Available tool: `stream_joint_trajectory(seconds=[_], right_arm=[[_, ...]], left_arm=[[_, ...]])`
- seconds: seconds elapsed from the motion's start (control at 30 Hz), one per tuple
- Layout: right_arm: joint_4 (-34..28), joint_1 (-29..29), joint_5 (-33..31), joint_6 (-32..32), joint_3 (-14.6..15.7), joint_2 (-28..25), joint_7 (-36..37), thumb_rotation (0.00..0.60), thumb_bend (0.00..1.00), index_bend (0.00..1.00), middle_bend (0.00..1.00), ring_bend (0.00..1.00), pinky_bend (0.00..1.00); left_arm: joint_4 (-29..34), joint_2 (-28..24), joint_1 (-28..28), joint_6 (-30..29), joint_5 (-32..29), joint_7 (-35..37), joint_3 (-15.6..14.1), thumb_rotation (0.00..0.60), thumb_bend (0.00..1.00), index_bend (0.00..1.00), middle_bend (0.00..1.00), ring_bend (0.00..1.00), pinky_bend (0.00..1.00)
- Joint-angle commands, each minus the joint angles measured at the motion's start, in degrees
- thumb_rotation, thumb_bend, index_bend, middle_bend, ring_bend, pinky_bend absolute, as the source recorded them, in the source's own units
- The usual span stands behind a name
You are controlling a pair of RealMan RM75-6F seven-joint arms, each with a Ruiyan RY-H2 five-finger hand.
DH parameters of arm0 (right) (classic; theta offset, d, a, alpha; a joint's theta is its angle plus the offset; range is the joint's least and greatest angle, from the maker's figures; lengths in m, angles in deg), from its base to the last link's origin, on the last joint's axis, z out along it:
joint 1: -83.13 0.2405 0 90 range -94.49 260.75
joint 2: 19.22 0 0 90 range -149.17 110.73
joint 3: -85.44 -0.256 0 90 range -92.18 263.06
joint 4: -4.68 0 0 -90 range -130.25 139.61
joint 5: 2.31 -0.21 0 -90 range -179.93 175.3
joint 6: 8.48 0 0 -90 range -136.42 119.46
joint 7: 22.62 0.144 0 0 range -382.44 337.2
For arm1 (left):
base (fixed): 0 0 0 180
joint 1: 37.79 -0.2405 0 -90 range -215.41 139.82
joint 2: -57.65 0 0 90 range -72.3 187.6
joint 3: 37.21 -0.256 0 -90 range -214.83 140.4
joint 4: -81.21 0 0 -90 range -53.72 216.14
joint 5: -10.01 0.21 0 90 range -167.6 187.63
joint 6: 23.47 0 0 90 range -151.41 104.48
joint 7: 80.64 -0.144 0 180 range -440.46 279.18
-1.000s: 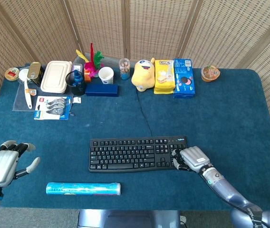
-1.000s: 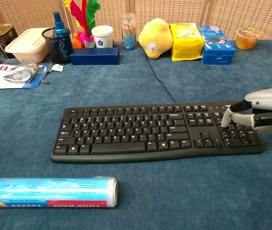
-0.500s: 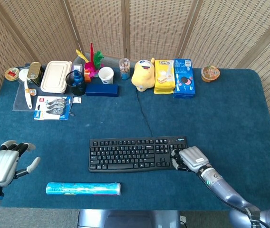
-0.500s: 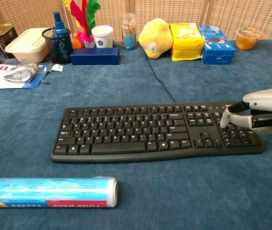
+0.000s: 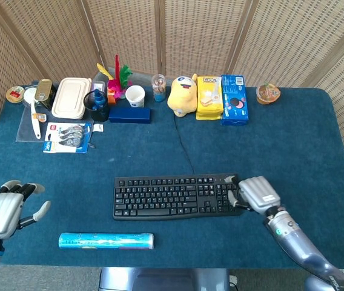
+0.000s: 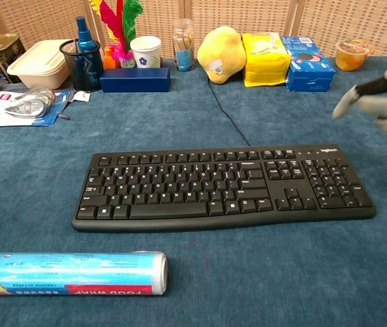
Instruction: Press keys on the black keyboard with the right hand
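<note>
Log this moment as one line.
right hand: lifted off keyboard, holding nothing | left hand: idle, fingers apart

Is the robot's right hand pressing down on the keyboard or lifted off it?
Lifted off. The chest view shows the right hand raised clear above the black keyboard.

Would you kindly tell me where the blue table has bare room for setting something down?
Bare cloth lies right of the black keyboard, beyond the right hand, and between keyboard and the yellow plush toy. The back edge is crowded; a blue foil roll fills the front left.

The black keyboard (image 5: 177,196) lies flat on the blue cloth — cable running back — keys facing up.
</note>
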Motion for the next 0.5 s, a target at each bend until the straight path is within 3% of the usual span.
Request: stream_joint_trajectory(seconds=[0.03,0.3,0.5], right_arm=[[-0.64,-3.86,2.97,-5.06,-0.88,-2.16,4.54,0.000,0.60,0.20,0.64,0.75,0.76],[2.26,-11.01,9.29,-15.62,-0.68,-0.51,9.63,0.000,0.59,0.20,0.48,0.54,0.53],[3.97,-14.62,11.73,-20.40,-0.47,0.82,9.90,0.000,0.58,0.21,0.47,0.50,0.51]], left_arm=[[-0.23,-0.17,-0.49,-0.35,0.31,0.58,-0.45,0.000,0.22,0.35,0.43,0.40,0.21],[-0.69,-0.07,-1.53,-0.73,1.00,1.57,-1.57,0.000,0.22,0.35,0.43,0.40,0.21],[-1.01,0.31,-2.00,-1.12,1.00,1.87,-1.69,0.000,0.22,0.35,0.43,0.40,0.21]])
